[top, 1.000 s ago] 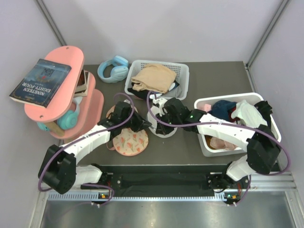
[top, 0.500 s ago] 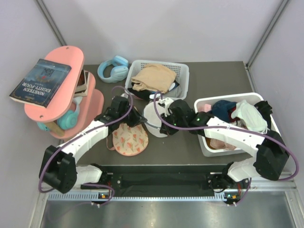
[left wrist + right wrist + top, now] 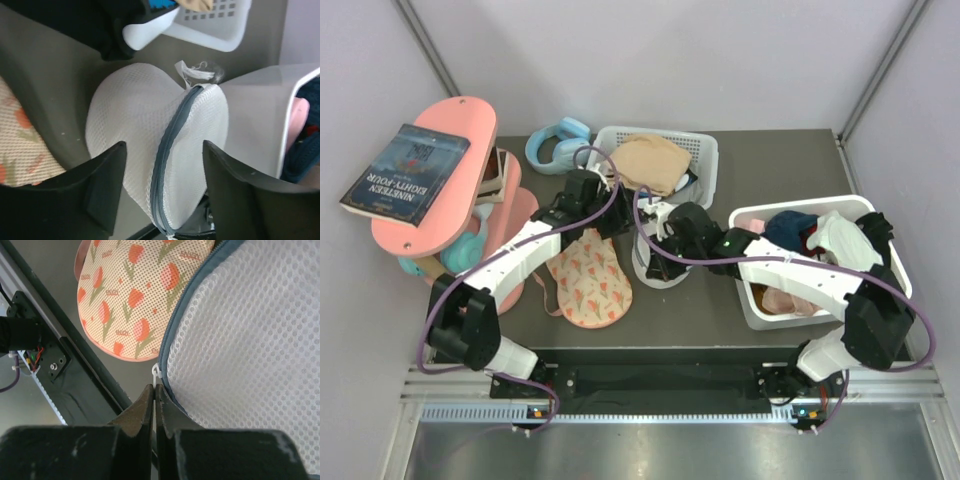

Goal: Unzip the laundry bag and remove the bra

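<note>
Dark grey table (image 3: 770, 170) carries it all: a floral pouch lies free of the laundry bag (image 3: 135, 115), just left of it in the top view, with its long axis running up and down the frame. We see the left gripper (image 3: 164, 150) spread wide above the bag, and the right gripper (image 3: 154, 390) pressed together at the near end of the zip rim, apparently pinching it. We see the pouch at the lower left of the left wrist view.

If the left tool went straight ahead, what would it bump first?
Probably the bag: it lies straight ahead of the open left tool. Depth is unclear.
</note>
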Available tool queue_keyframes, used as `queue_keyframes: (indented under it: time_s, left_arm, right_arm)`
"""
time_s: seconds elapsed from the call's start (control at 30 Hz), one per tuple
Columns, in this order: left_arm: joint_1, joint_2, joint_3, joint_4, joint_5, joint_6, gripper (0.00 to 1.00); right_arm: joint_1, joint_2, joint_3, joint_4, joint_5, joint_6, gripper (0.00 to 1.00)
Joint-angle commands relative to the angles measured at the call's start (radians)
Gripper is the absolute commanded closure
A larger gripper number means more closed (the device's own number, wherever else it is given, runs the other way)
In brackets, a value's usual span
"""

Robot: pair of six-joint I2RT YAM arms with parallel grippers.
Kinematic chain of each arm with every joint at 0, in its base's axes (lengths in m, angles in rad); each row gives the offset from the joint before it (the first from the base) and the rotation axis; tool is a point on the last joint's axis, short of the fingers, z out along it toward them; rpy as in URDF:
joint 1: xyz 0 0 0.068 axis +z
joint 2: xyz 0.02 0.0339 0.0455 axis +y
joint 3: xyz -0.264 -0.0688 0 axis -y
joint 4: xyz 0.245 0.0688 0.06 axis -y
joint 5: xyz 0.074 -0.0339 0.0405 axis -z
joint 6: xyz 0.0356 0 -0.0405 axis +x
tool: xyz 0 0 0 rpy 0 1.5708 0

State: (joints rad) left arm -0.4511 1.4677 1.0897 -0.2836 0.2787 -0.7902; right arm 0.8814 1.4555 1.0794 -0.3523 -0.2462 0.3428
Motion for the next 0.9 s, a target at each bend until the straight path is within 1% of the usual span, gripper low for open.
queue_keyframes:
  time_s: [0.0,0.13,0.23,0.33,0.4,0.47,0.53,0.67,0.7,0.77,0.8,0.87]
  left_arm:
    - [0.005,-0.073,0.0,-0.174,-0.104,-0.006,0.3]
    - [0.003,-0.217,-0.115,-0.18,-0.098,-0.078,0.31]
    - [0.002,-0.282,-0.201,-0.14,-0.064,-0.156,0.35]
    - [-0.014,-0.303,-0.267,-0.079,-0.036,-0.23,0.37]
    - [-0.026,-0.3,-0.3,-0.007,-0.023,-0.266,0.38]
    - [-0.037,-0.276,-0.303,0.033,-0.016,-0.28,0.4]
    - [-0.044,-0.248,-0.291,0.035,-0.03,-0.279,0.42]
    - [-0.047,-0.221,-0.287,0.052,-0.039,-0.282,0.55]
    - [-0.047,-0.219,-0.286,0.06,-0.042,-0.281,0.66]
    - [-0.047,-0.213,-0.278,0.058,-0.058,-0.281,0.82]
    - [-0.047,-0.211,-0.274,0.055,-0.059,-0.277,0.94]
    - [-0.047,-0.205,-0.268,0.057,-0.061,-0.277,1.0]
  right_arm:
    - [0.008,0.034,0.071,0.036,-0.054,0.002,1.0]
    - [0.01,0.054,0.082,0.038,-0.062,0.002,1.0]
    - [0.008,0.068,0.091,0.041,-0.07,-0.001,1.0]
    - [0.008,0.075,0.094,0.042,-0.077,-0.001,1.0]
    - [0.01,0.077,0.096,0.045,-0.084,0.001,1.0]
    - [0.011,0.075,0.094,0.045,-0.085,0.001,1.0]
    - [0.016,0.074,0.091,0.044,-0.085,-0.001,1.0]
    - [0.018,0.059,0.08,0.045,-0.08,0.001,1.0]
    - [0.019,0.057,0.079,0.047,-0.079,0.001,1.0]
    - [0.021,0.055,0.079,0.042,-0.076,0.001,1.0]
    - [0.019,0.054,0.079,0.039,-0.071,0.001,1.0]
    - [0.021,0.051,0.076,0.033,-0.064,-0.004,1.0]
